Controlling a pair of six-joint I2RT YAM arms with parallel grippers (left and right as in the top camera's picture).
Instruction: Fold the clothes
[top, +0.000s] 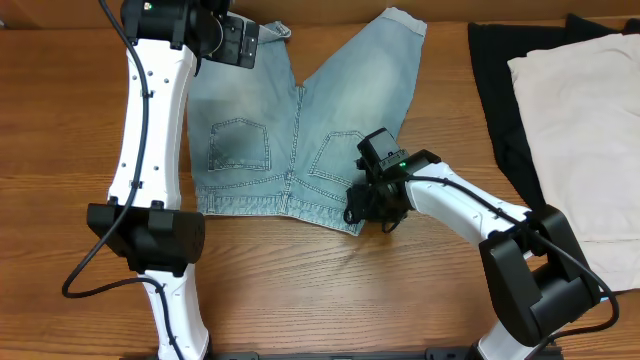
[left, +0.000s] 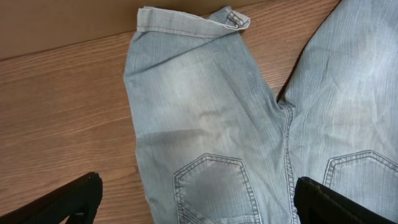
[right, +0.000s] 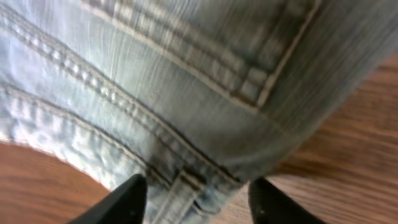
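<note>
Likely a robotics lab: a white-and-black jointed left arm (top: 150, 120) and right arm (top: 460, 205) stand at a brown wood-grain tabletop (top: 60, 120).

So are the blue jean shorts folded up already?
No, the faded light-blue denim shorts lie spread open and flat on the wooden table, with both legs apart.

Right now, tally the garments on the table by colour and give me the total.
Light-blue denim shorts: 1
Black garment: 1
Cream-white garment: 1
Total: 3
</note>
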